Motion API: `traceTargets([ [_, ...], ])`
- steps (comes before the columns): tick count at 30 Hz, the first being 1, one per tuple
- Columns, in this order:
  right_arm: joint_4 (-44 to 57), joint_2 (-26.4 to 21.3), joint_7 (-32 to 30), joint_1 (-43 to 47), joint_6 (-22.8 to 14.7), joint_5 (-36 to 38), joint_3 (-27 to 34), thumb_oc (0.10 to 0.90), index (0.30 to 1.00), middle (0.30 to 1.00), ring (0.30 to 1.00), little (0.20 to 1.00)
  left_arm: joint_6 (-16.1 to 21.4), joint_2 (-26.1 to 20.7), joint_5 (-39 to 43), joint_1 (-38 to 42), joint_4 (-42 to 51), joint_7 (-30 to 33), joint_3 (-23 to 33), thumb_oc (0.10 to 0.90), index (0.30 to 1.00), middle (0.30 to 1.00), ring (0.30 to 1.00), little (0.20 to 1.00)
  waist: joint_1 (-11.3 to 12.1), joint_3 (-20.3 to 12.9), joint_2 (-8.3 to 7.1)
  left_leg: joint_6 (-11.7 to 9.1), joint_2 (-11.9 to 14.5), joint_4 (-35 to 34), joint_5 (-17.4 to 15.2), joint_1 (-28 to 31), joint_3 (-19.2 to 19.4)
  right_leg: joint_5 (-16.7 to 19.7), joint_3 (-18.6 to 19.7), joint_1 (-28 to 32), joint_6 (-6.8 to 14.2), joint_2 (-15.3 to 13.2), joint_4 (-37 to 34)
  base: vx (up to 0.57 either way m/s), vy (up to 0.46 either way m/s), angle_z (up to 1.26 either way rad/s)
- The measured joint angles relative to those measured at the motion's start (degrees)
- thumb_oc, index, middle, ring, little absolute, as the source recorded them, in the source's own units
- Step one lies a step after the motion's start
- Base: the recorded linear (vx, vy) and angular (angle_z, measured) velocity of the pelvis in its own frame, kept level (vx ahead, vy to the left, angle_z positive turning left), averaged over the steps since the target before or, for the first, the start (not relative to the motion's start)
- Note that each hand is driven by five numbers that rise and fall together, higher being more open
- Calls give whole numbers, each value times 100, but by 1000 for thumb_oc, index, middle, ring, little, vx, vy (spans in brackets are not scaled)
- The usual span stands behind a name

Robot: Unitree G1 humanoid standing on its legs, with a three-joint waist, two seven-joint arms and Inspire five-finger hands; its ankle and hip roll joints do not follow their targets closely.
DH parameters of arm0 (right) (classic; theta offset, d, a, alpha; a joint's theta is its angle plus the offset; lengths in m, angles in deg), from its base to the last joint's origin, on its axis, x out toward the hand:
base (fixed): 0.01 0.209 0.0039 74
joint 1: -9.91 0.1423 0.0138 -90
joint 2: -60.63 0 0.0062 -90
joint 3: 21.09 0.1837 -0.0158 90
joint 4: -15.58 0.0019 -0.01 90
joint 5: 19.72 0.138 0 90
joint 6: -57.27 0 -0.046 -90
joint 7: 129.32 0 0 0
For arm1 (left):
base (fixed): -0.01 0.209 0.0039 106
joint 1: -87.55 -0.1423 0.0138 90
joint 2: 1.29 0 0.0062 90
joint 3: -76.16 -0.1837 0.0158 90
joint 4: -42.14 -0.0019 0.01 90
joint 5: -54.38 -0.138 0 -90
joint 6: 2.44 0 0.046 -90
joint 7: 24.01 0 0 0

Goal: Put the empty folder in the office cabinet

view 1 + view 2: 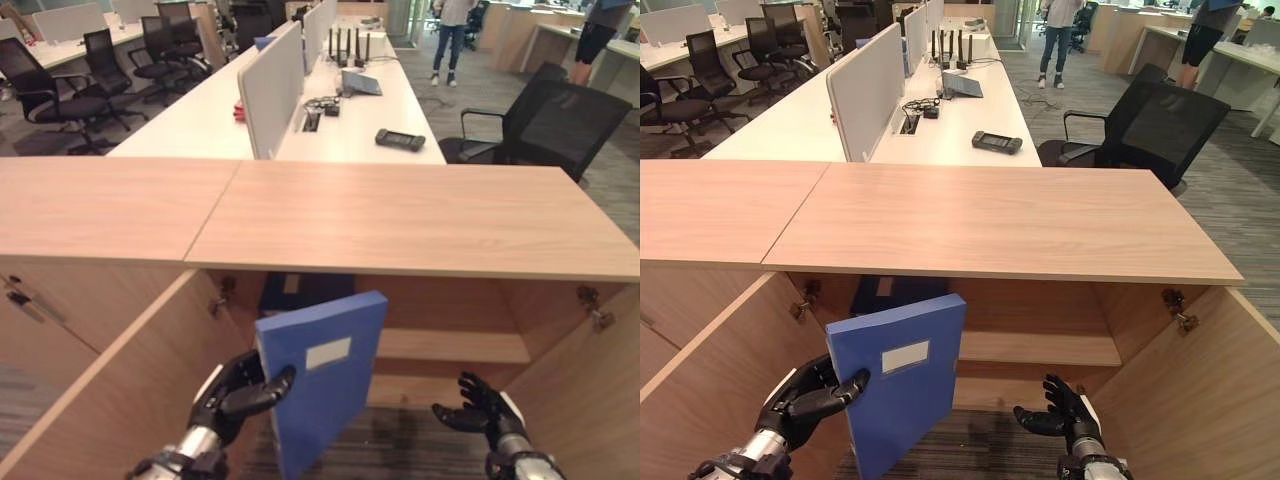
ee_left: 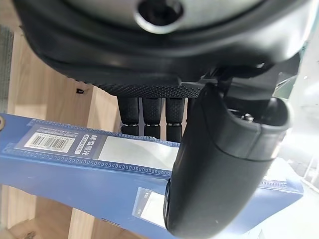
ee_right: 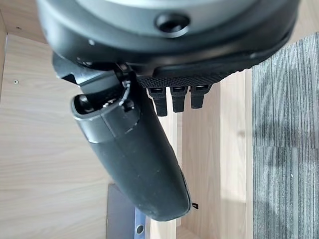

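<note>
Nearest the camera, the left robot hand (image 1: 232, 392) pinches the upright blue cardboard folder (image 1: 322, 380) by its edge, thumb across the front, fingers behind; the folder hangs just before the open light-wood office cabinet (image 1: 400, 225), whose doors stand wide, not yet inside; the right robot hand (image 1: 480, 408) hovers apart with fingers loosely spread, holding nothing. Judged, the carrying-in step is in hand; next the folder must travel forward and settle onto the inner wooden shelf (image 1: 455, 347).
</note>
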Motion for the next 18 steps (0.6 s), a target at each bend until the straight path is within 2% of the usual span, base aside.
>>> traceTargets([
  [6,112,-87,142,80,6,44,138,800,900,900,900,900,1,36,-238,21,-11,5,327,400,300,300,300,300,16,-8,53,8,-2,0,-3,-12,-19,9,-16,-1,13,-4,0,0,0,0],
  [8,202,-129,329,160,-1,369,101,800,900,900,900,900,1,36,-235,88,-12,-3,262,400,300,300,300,300,19,-8,54,6,-3,1,3,-12,-21,12,-17,0,14,-7,0,0,0,0],
  [13,235,-208,751,484,-3,952,-347,800,900,900,900,900,1,40,-226,540,-26,-263,-17,400,300,300,300,300,35,-9,54,-10,-5,1,24,-12,-25,24,-21,2,10,-2,0,0,0,0],
  [14,232,-288,783,641,40,1157,-725,800,900,900,900,900,-1,9,-223,758,-70,-252,-151,400,300,300,300,300,64,-9,55,-33,-5,2,50,-15,-26,29,-24,1,6,1,0,0,0,0],
  [16,253,-325,1188,868,127,1404,-1036,800,900,900,900,900,1,-43,-215,1113,-132,-361,-347,400,300,300,300,300,92,-11,50,-38,-4,2,57,-10,-26,32,-24,6,4,5,0,0,0,0],
  [18,360,-241,1337,931,151,1627,-1242,800,900,900,900,900,11,-48,-176,1250,-114,-465,-457,400,300,300,300,300,125,-13,54,-39,-4,2,62,-8,-27,34,-23,8,0,4,0,0,0,0],
])
